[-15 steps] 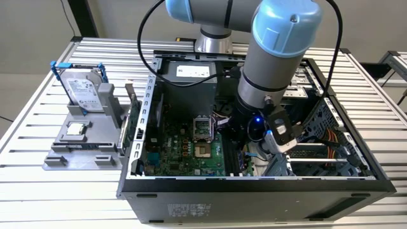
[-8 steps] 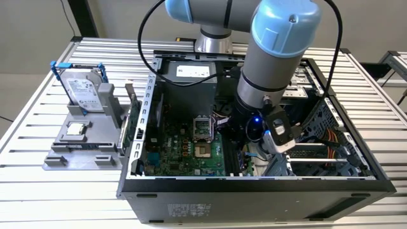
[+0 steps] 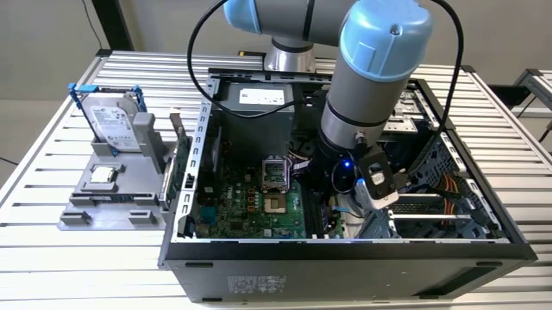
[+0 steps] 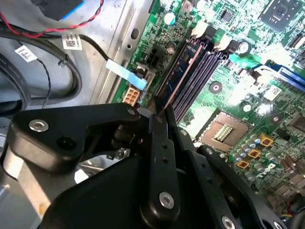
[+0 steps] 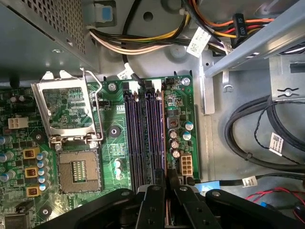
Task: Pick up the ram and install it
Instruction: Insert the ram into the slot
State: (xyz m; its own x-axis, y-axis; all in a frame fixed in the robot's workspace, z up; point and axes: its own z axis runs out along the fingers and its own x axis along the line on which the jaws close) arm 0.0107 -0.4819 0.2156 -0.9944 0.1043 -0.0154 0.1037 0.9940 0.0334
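My gripper [image 3: 332, 200] is down inside the open computer case [image 3: 345, 248], over the green motherboard [image 3: 250, 206]. In both wrist views its black fingers [image 4: 159, 138] are shut on the ram [image 4: 183, 71], which shows edge-on as a thin dark strip with a copper-coloured edge. The ram [image 5: 164, 143] stands along the outermost of the purple memory slots [image 5: 143, 138], the one nearest the white power connector [image 5: 185, 166]. Whether it sits fully in that slot cannot be told. My gripper [image 5: 167, 183] holds it near the middle of its length.
An open processor socket [image 5: 78, 169] lies beside the slots. Black cables [image 5: 257, 138] and the drive cage [image 3: 431, 206] crowd the other side. On the exterior view's left, a grey holder [image 3: 112, 210] carries a hard drive [image 3: 112, 123] and a square chip [image 3: 103, 174].
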